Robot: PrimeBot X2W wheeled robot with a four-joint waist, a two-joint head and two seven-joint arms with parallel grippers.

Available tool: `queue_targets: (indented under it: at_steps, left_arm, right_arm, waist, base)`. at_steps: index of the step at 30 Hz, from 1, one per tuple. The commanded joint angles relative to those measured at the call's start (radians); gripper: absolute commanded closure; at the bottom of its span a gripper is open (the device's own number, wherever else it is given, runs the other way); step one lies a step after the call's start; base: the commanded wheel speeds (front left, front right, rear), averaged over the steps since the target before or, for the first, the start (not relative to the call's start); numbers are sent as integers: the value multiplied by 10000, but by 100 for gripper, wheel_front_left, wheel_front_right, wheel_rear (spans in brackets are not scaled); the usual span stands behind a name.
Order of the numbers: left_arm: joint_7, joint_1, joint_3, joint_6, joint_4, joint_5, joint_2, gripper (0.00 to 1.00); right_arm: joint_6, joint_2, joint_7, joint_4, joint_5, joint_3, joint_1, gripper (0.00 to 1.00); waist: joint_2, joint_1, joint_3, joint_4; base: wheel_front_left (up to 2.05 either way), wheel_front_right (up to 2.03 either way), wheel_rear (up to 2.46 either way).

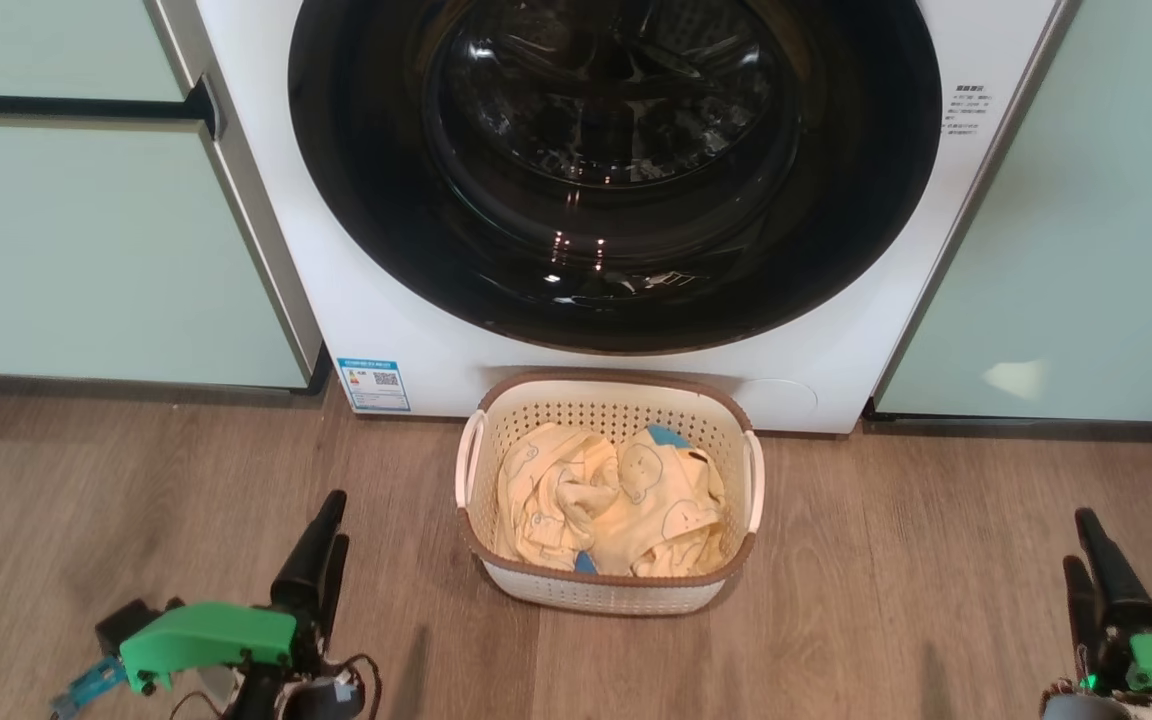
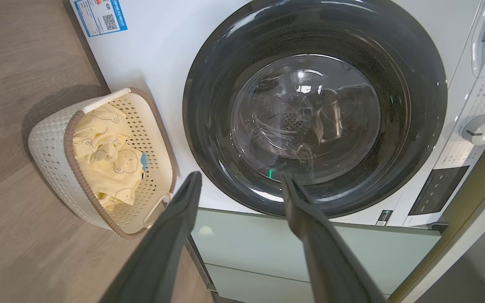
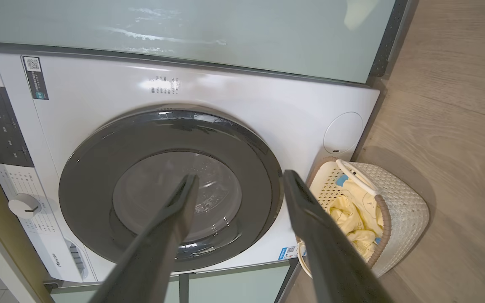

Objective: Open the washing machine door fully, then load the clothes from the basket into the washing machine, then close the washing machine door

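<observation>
The round glossy black washing machine door (image 1: 616, 290) is sitting shut, its glass reflecting lights. The left hand (image 2: 240, 179) and right hand (image 3: 240, 179) are gaping wide.

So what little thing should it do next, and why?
Probably lift the right gripper toward the edge of the large round glossy black washing machine door. That door is shut against the big white washing machine, and the soft pale yellow clothes lie in the small cream perforated basket before it. Both the right and the left gripper sit low, open and empty.
</observation>
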State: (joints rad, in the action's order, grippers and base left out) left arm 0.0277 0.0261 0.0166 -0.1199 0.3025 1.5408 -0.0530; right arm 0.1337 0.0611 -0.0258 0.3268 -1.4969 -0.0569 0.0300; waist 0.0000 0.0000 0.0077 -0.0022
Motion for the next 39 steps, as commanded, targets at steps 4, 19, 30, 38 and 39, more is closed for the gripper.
queue_targets:
  at_steps: [4,19,30,38,39]
  left_arm:
    - [-189,578,-4,-30,-267,-587,-268,0]
    - [-637,688,466,-42,-855,-4238,-33,0]
    - [-962,647,314,-25,-1186,-6673,-34,0]
    - [-1198,654,144,54,-1310,-7939,-91,0]
    - [-1257,666,103,67,-1327,-8211,-101,0]
  right_arm:
    - [-8,229,171,-302,817,-7,619,0]
    - [-12,126,614,-389,4191,-13,719,0]
    - [-14,143,939,-323,6446,79,741,0]
    - [-16,136,1175,-161,7822,165,817,0]
    - [-17,129,1234,-140,8116,186,841,0]
  waist:
    - [0,0,-2,-2]
    - [0,0,15,14]
    - [0,0,0,5]
    - [0,0,-8,-19]
    - [0,0,-3,-22]
  base:
    - [0,0,0]
    - [0,0,0]
    - [0,0,0]
    - [0,0,0]
    - [0,0,0]
